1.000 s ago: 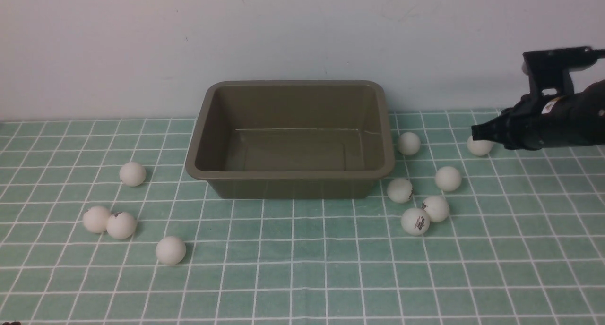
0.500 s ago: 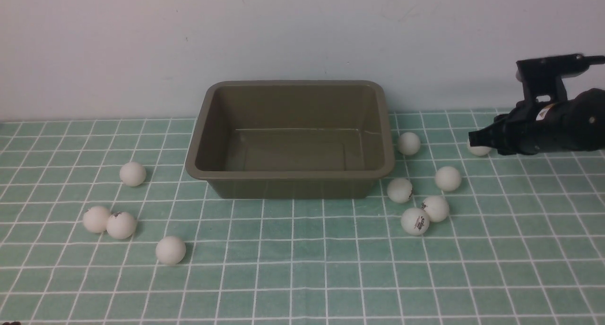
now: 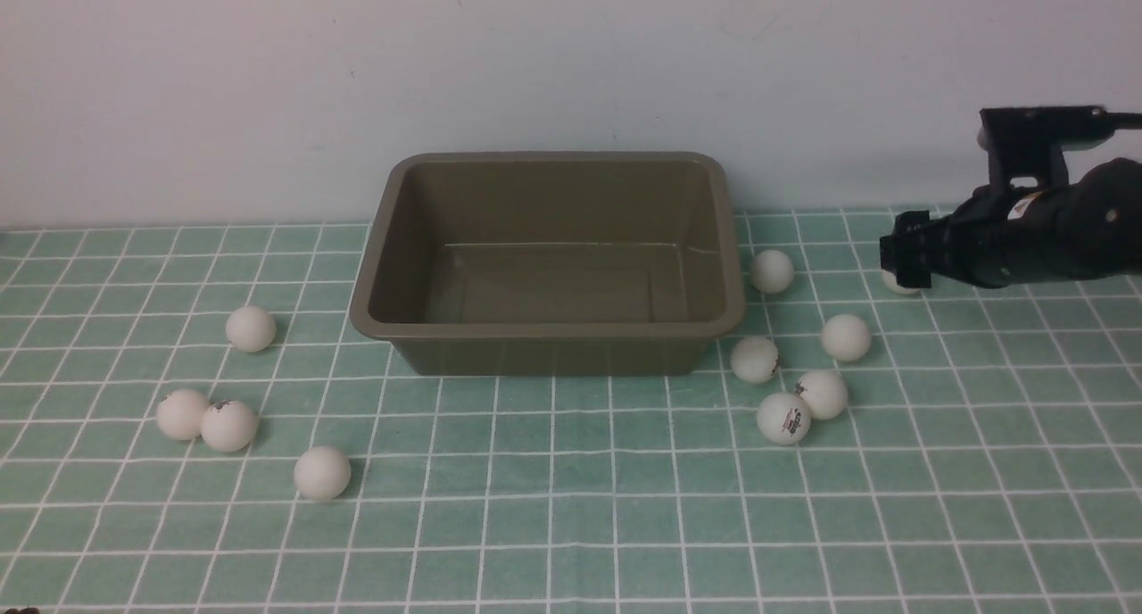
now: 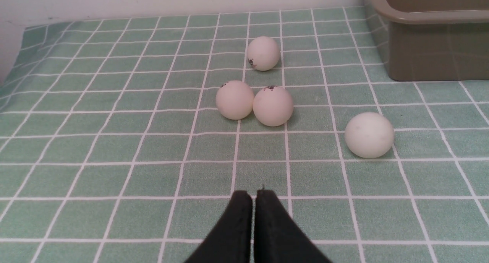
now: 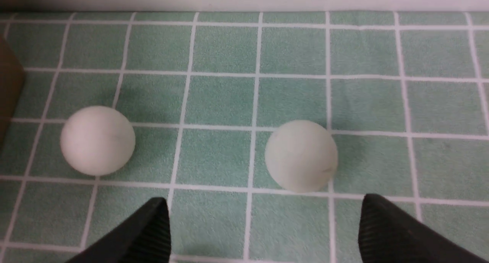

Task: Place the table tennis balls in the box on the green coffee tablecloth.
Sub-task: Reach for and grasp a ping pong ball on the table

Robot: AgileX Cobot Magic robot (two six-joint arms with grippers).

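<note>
At the left of the front view, 4 table tennis balls lie on the green coffee tablecloth (image 3: 571, 525). 1 ball (image 3: 250, 328) is at the middle left. Lower down are 2 touching balls, both marked with a dark print. 1 more ball (image 3: 322, 473) lies lower again, nearer the centre.

The left gripper (image 4: 252, 197) shows only in the left wrist view. Its 2 black fingers are pressed together and grip nothing, and its tips are over the cloth, apart from these 4 balls.

At the centre of the frame the box (image 3: 549, 332) stands upright, olive-brown, with its far side near the white wall (image 3: 571, 61). All 10 balls are on the cloth outside it.

Right of the box, 1 ball (image 3: 772, 270) lies just beside its right side and 1 ball (image 3: 755, 360) near its front right corner. Further right is 1 ball (image 3: 845, 337), and below it 2 balls that seem to touch, both printed.

At the middle right edge, the right gripper (image 5: 264, 205) is low over the cloth with its fingers spread wide and gripping nothing. The last ball (image 5: 301, 156) lies just ahead of the fingertips and does not touch them.
</note>
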